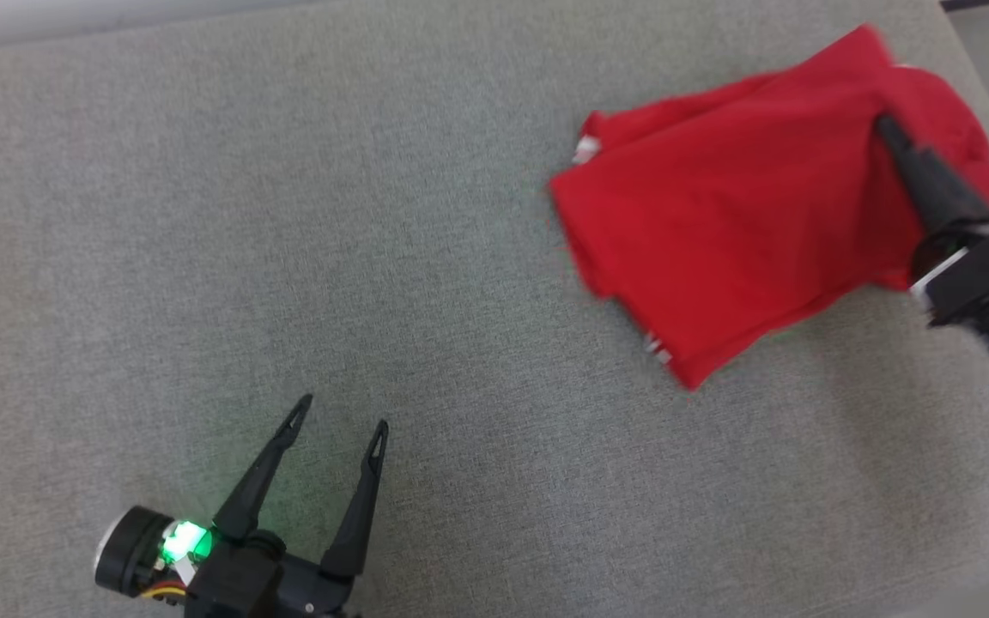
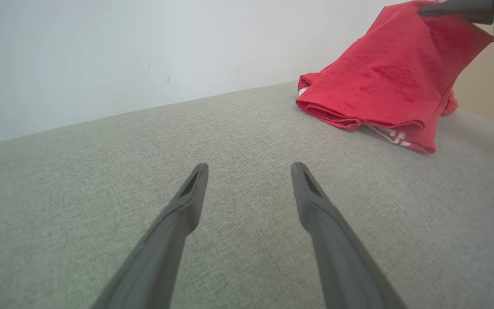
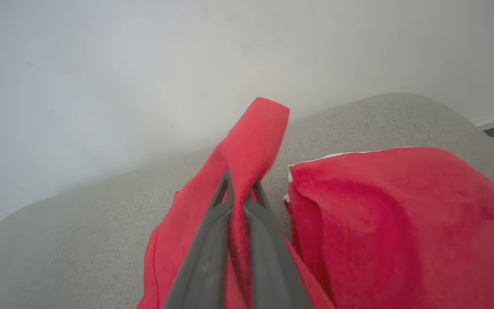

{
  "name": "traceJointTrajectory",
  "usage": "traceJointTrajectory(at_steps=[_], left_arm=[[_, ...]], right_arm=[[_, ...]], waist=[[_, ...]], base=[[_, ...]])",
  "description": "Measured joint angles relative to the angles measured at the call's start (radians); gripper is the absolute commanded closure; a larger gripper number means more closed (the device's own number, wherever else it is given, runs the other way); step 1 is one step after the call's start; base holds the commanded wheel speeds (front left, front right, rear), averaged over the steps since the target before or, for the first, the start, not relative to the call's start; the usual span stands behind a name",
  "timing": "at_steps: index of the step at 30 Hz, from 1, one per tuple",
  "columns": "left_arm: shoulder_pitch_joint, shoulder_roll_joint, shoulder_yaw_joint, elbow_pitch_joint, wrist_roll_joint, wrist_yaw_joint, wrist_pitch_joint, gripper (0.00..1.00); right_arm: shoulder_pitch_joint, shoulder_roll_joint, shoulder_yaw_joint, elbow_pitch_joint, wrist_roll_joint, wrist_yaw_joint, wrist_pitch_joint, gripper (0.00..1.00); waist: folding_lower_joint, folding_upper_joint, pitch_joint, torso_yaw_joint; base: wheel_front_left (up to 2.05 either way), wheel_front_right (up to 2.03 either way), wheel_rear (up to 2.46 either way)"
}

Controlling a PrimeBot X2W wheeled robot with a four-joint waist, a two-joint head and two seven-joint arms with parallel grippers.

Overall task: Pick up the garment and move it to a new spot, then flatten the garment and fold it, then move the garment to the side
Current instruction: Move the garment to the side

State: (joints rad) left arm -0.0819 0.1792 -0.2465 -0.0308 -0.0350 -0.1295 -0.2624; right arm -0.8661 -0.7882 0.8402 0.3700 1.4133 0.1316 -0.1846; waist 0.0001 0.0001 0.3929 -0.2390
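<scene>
The red garment point(image 1: 718, 232) lies at the far right of the grey table point(image 1: 288, 215), close to its right edge, folded over into a rough slab with one part lifted off the surface. In the left wrist view the garment point(image 2: 384, 81) rises like a tent from a thick folded edge on the table up to a peak at the top right, and white print point(image 2: 393, 136) shows on a lower layer at its near corner. White marks also show in the head view at the garment's far left corner point(image 1: 585, 150) and near corner point(image 1: 658, 348). The right tool point(image 1: 882, 127) is clenched on the garment's raised part, its dark fingers pressed together with cloth between them. In the right wrist view a red fold stands up from between the tips of the right tool point(image 3: 242, 182), and the rest of the garment point(image 3: 401, 223) lies heaped just to the right of it. The right tool point(image 2: 423, 10) holds the peak in the left wrist view. The left tool point(image 1: 343, 412) is well apart from the garment, at the near left over bare table, released with its fingers spread wide and nothing between them point(image 2: 250, 167). A green light point(image 1: 185, 541) glows at its wrist. A pale wall point(image 2: 101, 56) stands behind the table.
</scene>
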Motion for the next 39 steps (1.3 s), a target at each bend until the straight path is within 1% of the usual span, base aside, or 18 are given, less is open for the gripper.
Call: traceJointTrajectory(at_steps=[6, 11, 14, 17, 20, 26, 29, 30, 31, 33, 34, 35, 36, 38, 39], left_arm=[[-0.033, 0.021, -0.005, -0.001, -0.001, 0.0, 0.0, 0.0], [-0.058, 0.034, -0.017, -0.007, -0.001, -0.002, 0.0, 0.0], [-0.066, 0.041, -0.02, -0.014, -0.002, -0.002, 0.0, 0.0], [-0.073, 0.049, -0.025, -0.017, -0.003, -0.002, 0.0, 0.0], [-0.083, 0.058, -0.033, -0.018, -0.009, -0.002, 0.0, 0.0], [-0.105, 0.071, -0.042, -0.025, -0.01, -0.002, 0.0, 0.0], [-0.109, 0.072, -0.044, -0.026, -0.01, -0.002, 0.0, 0.0], [-0.109, 0.072, -0.042, -0.024, -0.01, -0.002, 0.0, 0.0], [-0.109, 0.072, -0.042, -0.024, -0.01, -0.002, 0.0, 0.0], [-0.109, 0.072, -0.04, -0.023, -0.01, -0.002, 0.0, 0.0], [-0.109, 0.072, -0.04, -0.022, -0.01, -0.002, 0.0, 0.0], [-0.109, 0.072, -0.039, -0.02, -0.01, -0.002, 0.0, 0.0], [-0.108, 0.072, -0.039, -0.019, -0.01, -0.002, 0.0, 0.0], [-0.108, 0.07, -0.041, -0.015, -0.01, -0.002, 0.0, 0.0], [-0.108, 0.07, -0.041, -0.015, -0.01, -0.002, 0.0, 0.0]], right_arm=[[-0.072, -0.069, -0.014, 0.008, -0.01, 0.0, 0.008, 1.0], [-0.1, -0.127, -0.021, 0.028, -0.017, 0.0, 0.018, 1.0], [-0.106, -0.161, -0.02, 0.073, -0.021, 0.0, 0.039, 1.0], [-0.107, -0.173, -0.012, 0.147, -0.042, 0.0, 0.044, 1.0], [-0.127, -0.154, -0.005, 0.226, -0.083, 0.0, 0.032, 1.0], [-0.191, -0.078, 0.011, 0.406, -0.177, 0.0, 0.012, 1.0], [-0.224, -0.045, 0.017, 0.511, -0.236, 0.0, -0.004, 0.89], [-0.24, -0.02, 0.019, 0.565, -0.263, 0.0, -0.021, 0.81], [-0.24, -0.02, 0.019, 0.565, -0.263, 0.0, -0.021, 0.87], [-0.254, 0.002, 0.02, 0.6, -0.29, 0.0, -0.036, 0.89], [-0.259, 0.011, 0.019, 0.617, -0.297, 0.0, -0.044, 0.76], [-0.264, 0.02, 0.016, 0.633, -0.308, 0.0, -0.051, 0.76], [-0.268, 0.027, 0.016, 0.649, -0.32, 0.0, -0.056, 0.0], [-0.276, 0.046, 0.011, 0.703, -0.368, 0.0, -0.071, 0.0], [-0.276, 0.046, 0.011, 0.703, -0.368, 0.0, -0.071, 0.0]], waist=[[0.0, 0.0, 0.053, -0.004], [0.0001, 0.0, 0.095, -0.006], [0.0001, 0.0, 0.116, -0.005], [0.0001, 0.0, 0.131, -0.002], [0.0, -0.0001, 0.141, 0.005], [0.0, -0.0001, 0.155, 0.026], [0.0, -0.0001, 0.158, 0.037], [0.0, -0.0001, 0.157, 0.042], [0.0, -0.0001, 0.157, 0.042], [0.0, -0.0001, 0.155, 0.047], [0.0, -0.0001, 0.153, 0.049], [0.0, -0.0001, 0.152, 0.05], [0.0, -0.0001, 0.15, 0.051], [0.0, -0.0001, 0.142, 0.053], [0.0, -0.0001, 0.142, 0.053]], base=[[0.0, 0.0, 0.0], [0.0, 0.0, 0.0], [0.0, 0.0, 0.0], [0.0, 0.0, 0.0], [0.0, 0.0, 0.0], [0.0, 0.0, 0.0], [0.0, 0.0, 0.0], [0.0, 0.0, 0.0], [0.0, 0.0, 0.0], [0.0, 0.0, 0.0], [0.0, 0.0, 0.0], [0.0, 0.0, 0.0], [0.0, 0.0, 0.0], [0.0, 0.0, 0.0], [0.0, 0.0, 0.0]])
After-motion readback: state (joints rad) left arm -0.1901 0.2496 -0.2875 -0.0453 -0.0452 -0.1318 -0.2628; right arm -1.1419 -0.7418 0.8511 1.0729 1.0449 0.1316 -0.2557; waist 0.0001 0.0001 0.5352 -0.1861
